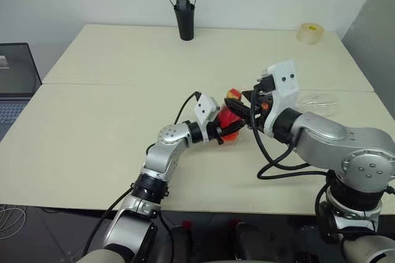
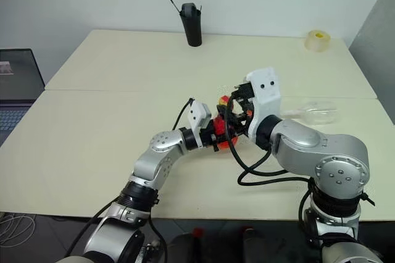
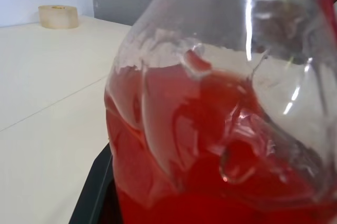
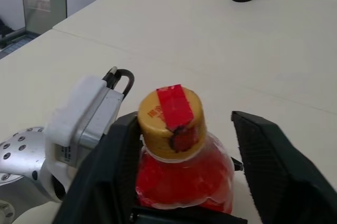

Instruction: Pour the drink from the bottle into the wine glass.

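The bottle (image 1: 229, 125) stands upright near the middle of the cream table (image 1: 111, 127), clamped around its bulbous body by the left gripper (image 1: 221, 128), whose black fingers are clenched tight on the plastic. The drink (image 3: 210, 171) fills the lower part of the body, bright red, with clear ribbed wall above the liquid line in the left wrist view. The red-and-yellow cap (image 4: 171, 116) is on the neck, a strip of red tape running over its top. The right gripper (image 4: 179, 150) sits at the cap from the robot's right side; its two fingers stand on either side of the neck and cap, one finger (image 4: 118, 155) close against the cap, the other (image 4: 268, 155) apart from it with a visible gap, so the jaws are not yet closed on the cap. The wine glass (image 1: 318, 102) lies on its side on the table to the right of the arms, well apart from the bottle. At the far edge stand a tall black cup (image 1: 184, 19) and, toward the far right corner, a roll of tape (image 1: 310, 33). A laptop (image 1: 15, 81) sits beside the table's left edge.
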